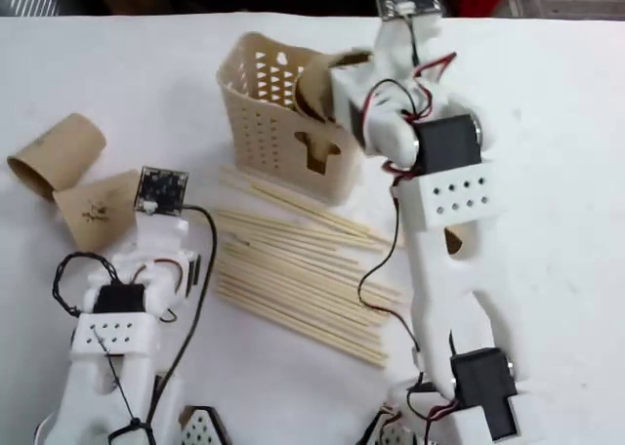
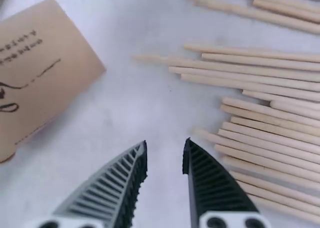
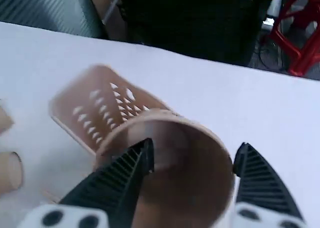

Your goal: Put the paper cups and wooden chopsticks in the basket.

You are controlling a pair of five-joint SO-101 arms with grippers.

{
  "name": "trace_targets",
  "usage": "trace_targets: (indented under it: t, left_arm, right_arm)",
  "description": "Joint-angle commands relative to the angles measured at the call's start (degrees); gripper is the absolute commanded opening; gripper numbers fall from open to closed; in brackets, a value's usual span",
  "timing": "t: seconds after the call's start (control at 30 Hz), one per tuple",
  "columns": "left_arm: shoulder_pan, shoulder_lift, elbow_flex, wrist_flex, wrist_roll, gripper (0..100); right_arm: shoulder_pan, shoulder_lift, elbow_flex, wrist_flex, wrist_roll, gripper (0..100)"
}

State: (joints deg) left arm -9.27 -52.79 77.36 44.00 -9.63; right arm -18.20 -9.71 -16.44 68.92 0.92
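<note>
A perforated beige basket stands at the table's middle back. A brown paper cup tilts in the basket's mouth. My right gripper is open over it, one finger across the cup's mouth and the other outside its rim. Two more paper cups lie at the left: one on its side, one just ahead of my left gripper. That gripper is open and empty, low over the table. Wooden chopsticks lie spread between the arms.
The table is covered in white cloth. Bare cloth stretches to the right of the right arm and behind the basket. A red stool and dark furniture stand beyond the table's far edge.
</note>
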Motion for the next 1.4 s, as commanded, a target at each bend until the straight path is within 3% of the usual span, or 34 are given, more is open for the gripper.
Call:
trace_targets:
  t: [0.0, 0.17, 0.5, 0.97, 1.03, 1.17, 1.37]
  left_arm:
    - [0.7, -0.7, -0.4, -1.5, 0.2, 13]
    - [0.7, -0.7, -0.4, -1.5, 0.2, 13]
    - [0.6, -0.7, -0.4, -1.5, 0.2, 13]
    - [0.7, -0.7, -0.4, -1.5, 0.2, 13]
    - [0.7, -0.7, -0.4, -1.5, 0.2, 13]
    - [0.7, -0.7, -0.4, -1.5, 0.2, 13]
    - [0.7, -0.7, -0.4, -1.5, 0.2, 13]
  right_arm:
    - [-4.4, -0.1, -7.7, -2.2, -0.2, 26.5]
    - [-4.8, -0.6, -9.3, -1.9, -0.2, 26.5]
    - [1.2, 1.0, -7.3, 2.6, -0.1, 26.5]
    - [-1.8, 10.6, -6.8, -16.4, -0.1, 26.5]
    - [-1.4, 9.2, -6.4, -13.8, -0.2, 26.5]
    - [2.2, 3.6, -6.8, 1.6, 0.8, 26.5]
    - [10.1, -5.2, -6.3, 22.4, 19.1, 26.3]
